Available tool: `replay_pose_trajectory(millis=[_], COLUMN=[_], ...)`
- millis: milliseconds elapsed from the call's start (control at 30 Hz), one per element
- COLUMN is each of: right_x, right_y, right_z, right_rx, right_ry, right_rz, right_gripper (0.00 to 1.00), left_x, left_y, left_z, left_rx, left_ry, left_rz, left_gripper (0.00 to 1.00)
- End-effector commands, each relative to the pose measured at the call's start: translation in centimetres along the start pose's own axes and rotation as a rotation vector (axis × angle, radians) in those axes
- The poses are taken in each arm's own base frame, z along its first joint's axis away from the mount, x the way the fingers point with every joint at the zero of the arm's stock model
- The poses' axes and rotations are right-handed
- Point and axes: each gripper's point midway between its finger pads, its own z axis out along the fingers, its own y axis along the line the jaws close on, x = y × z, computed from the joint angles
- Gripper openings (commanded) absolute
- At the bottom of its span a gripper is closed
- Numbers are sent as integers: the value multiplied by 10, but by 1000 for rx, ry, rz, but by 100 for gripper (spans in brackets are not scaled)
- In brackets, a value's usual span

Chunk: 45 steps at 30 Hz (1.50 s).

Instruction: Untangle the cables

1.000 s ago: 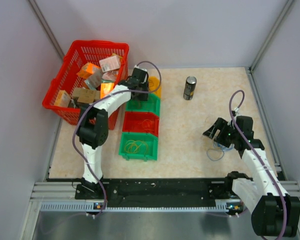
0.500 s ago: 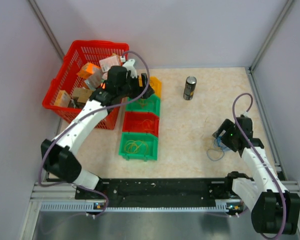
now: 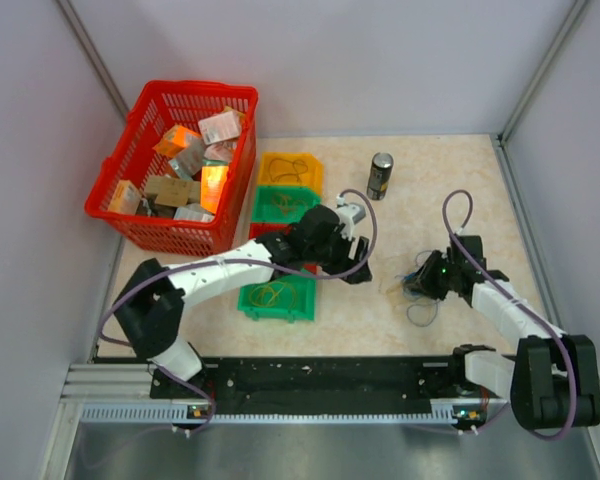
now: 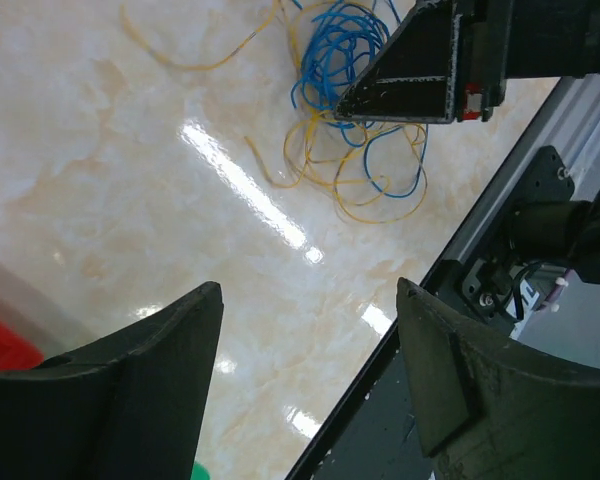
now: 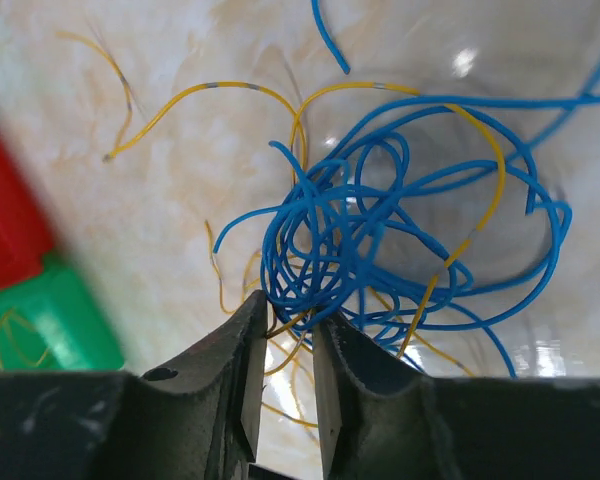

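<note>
The cables (image 3: pixel 421 304) are a small tangle of blue and yellow wires on the table, right of centre. My right gripper (image 3: pixel 417 281) is down on the tangle's upper right side. In the right wrist view the blue loops (image 5: pixel 380 230) bunch at its fingertips, and the right gripper (image 5: pixel 290 312) has closed to a narrow slot round a few yellow and blue strands. My left gripper (image 3: pixel 358 262) hovers just left of the tangle. In its own view the left gripper (image 4: pixel 310 290) is open and empty, with the cables (image 4: pixel 355 110) and the right gripper (image 4: pixel 420 70) ahead of it.
A red basket (image 3: pixel 145 120) of boxes stands at the back left. A column of small bins runs beside it: yellow (image 3: pixel 290 170), green (image 3: pixel 285 203), red partly under my left arm, and green (image 3: pixel 275 295). A dark can (image 3: pixel 380 176) stands behind the cables.
My left arm swung from the bins at the back to the table's middle, close to the cables. My right gripper moved down onto the tangle and its jaws narrowed on the strands.
</note>
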Motion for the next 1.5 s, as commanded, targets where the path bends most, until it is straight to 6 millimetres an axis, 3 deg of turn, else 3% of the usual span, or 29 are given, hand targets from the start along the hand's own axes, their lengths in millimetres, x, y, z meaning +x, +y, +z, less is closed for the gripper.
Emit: replay_pose_trajectory(millis=[0, 167, 333, 600, 900, 1167, 1300, 1367, 1433, 1467], right_x=[17, 21, 22, 23, 22, 21, 21, 20, 17, 14], right_y=[46, 60, 64, 64, 67, 67, 69, 68, 67, 64], right_z=[-10, -20, -22, -23, -25, -25, -26, -26, -26, -25], right_rx=[-256, -328, -352, -358, -369, -366, -367, -367, -357, -336], right_ry=[59, 81, 86, 95, 96, 94, 95, 91, 75, 60], right_rz=[48, 66, 70, 67, 60, 58, 58, 53, 27, 11], right_gripper=[22, 20, 20, 20, 20, 21, 20, 22, 30, 34], left_x=[-3, 18, 32, 18, 24, 33, 35, 33, 25, 20], left_y=[-24, -30, -35, -46, -42, -41, -38, -36, -36, -38], left_z=[29, 54, 73, 84, 98, 98, 101, 99, 94, 89], left_rx=[67, 84, 98, 46, -10, -20, -39, -54, -73, -78], left_ry=[-13, 62, 105, 62, 98, 116, 122, 121, 111, 102], left_rz=[8, 24, 14, 137, 201, 231, 237, 247, 264, 275], left_gripper=[75, 75, 68, 67, 49, 56, 42, 27, 5, 0])
